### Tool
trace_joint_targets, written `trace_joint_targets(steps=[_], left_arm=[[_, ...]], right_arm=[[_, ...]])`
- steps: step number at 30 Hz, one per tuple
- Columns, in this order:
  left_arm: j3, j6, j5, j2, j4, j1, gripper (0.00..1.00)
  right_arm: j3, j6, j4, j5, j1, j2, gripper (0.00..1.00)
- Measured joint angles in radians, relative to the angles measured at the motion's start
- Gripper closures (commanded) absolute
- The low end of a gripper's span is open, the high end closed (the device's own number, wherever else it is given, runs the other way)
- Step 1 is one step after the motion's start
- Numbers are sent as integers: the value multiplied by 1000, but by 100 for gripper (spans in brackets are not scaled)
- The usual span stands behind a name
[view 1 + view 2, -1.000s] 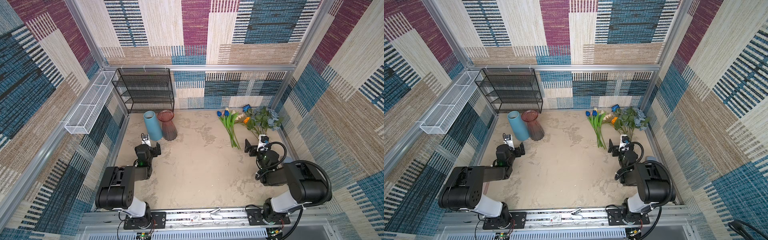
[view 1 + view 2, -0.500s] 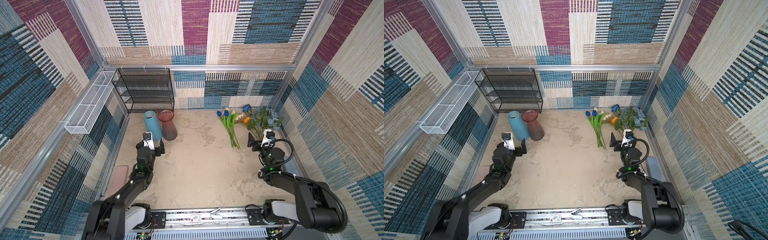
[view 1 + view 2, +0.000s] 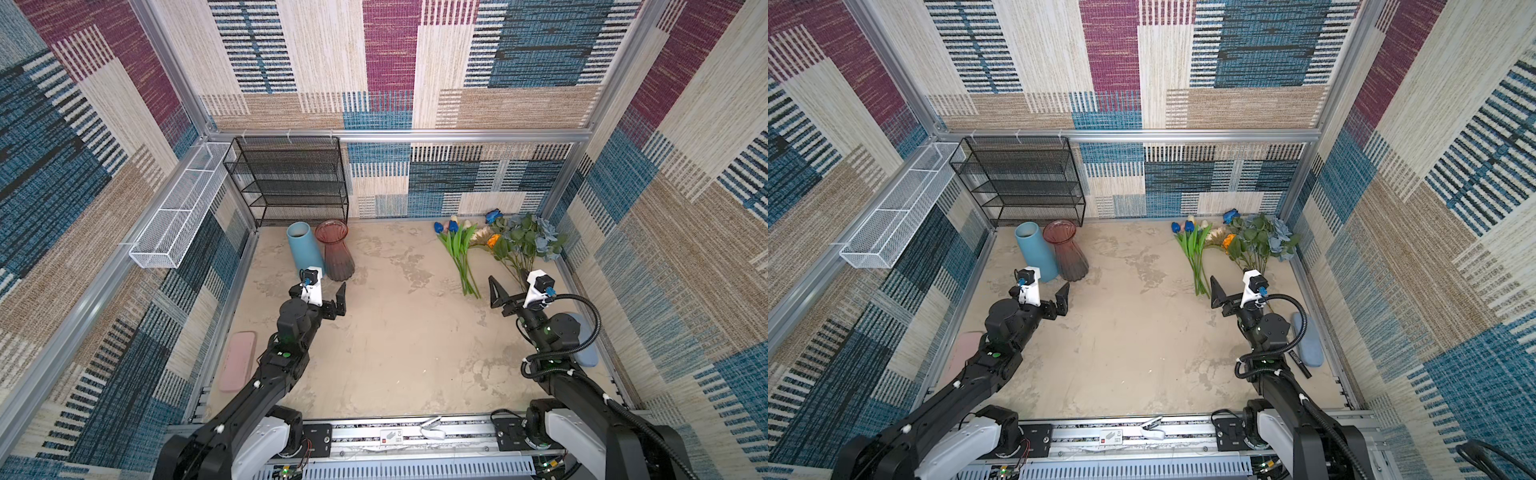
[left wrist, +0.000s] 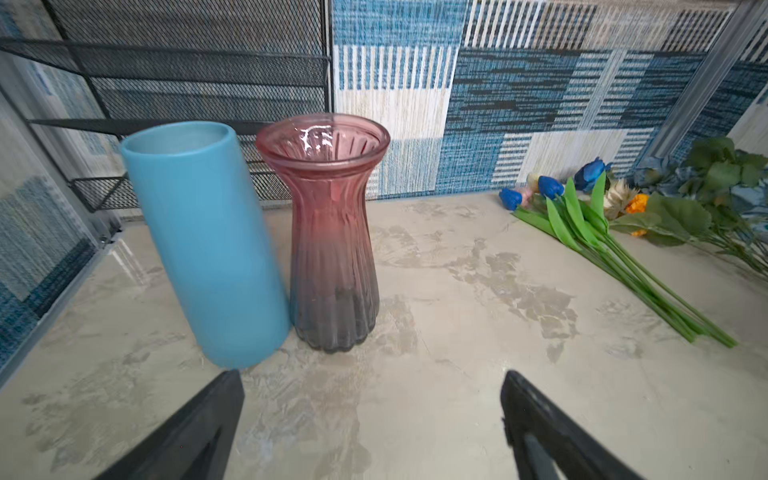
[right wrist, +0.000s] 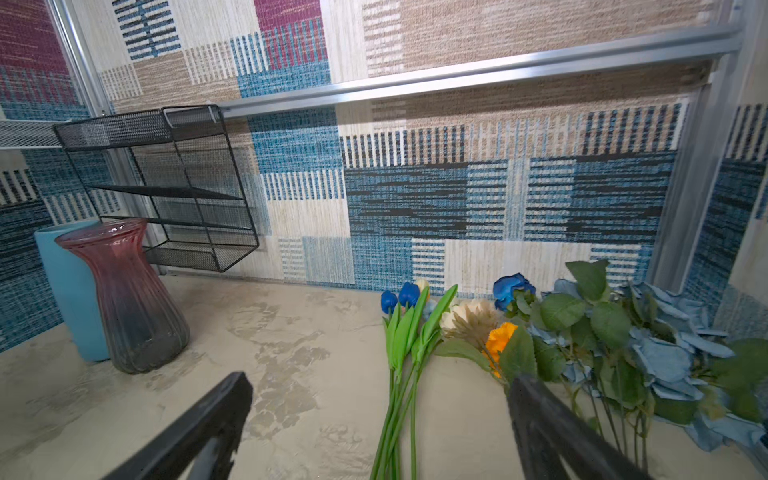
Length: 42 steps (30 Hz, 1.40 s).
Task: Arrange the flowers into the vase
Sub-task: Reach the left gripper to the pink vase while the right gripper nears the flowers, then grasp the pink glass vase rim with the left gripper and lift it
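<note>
The flowers (image 3: 498, 245) lie in a heap at the back right: blue tulips (image 5: 405, 295) with long green stems, a cream bloom, a small orange flower (image 5: 498, 338) and dusty-blue roses (image 5: 665, 357). A pink ribbed glass vase (image 3: 334, 253) stands upright and empty at the back left, touching a blue cylinder vase (image 3: 303, 249). My left gripper (image 3: 318, 291) hovers open just in front of the two vases (image 4: 332, 232). My right gripper (image 3: 515, 286) is open above the stem ends, and the tulip stems (image 5: 395, 424) show between its fingers.
A black wire shelf (image 3: 291, 183) stands against the back wall behind the vases, and a white wire basket (image 3: 178, 208) hangs on the left wall. A pink pad (image 3: 237, 365) lies at the left edge, a blue pad (image 3: 582, 340) at the right edge.
Both arms have lifted their grippers and drawn back toward their bases. Both grippers stay open.
</note>
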Motion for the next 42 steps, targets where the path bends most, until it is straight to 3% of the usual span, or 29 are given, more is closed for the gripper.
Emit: trace_joint_targets(steps=[5, 12, 23, 30, 34, 42], left_arm=[[58, 5, 7, 241, 234, -3, 1], [156, 44, -50, 476, 447, 0, 0], [354, 79, -128, 800, 661, 32, 1], [461, 82, -141, 924, 715, 44, 1], [510, 81, -154, 982, 731, 51, 5], [541, 78, -156, 1035, 758, 54, 27]], right_arm=[[17, 7, 33, -34, 22, 33, 0], [18, 14, 65, -69, 36, 13, 0], [18, 14, 72, -75, 37, -27, 0], [13, 20, 72, -75, 37, -47, 0], [11, 22, 72, -75, 37, -66, 0], [1, 21, 71, -61, 37, -103, 0]])
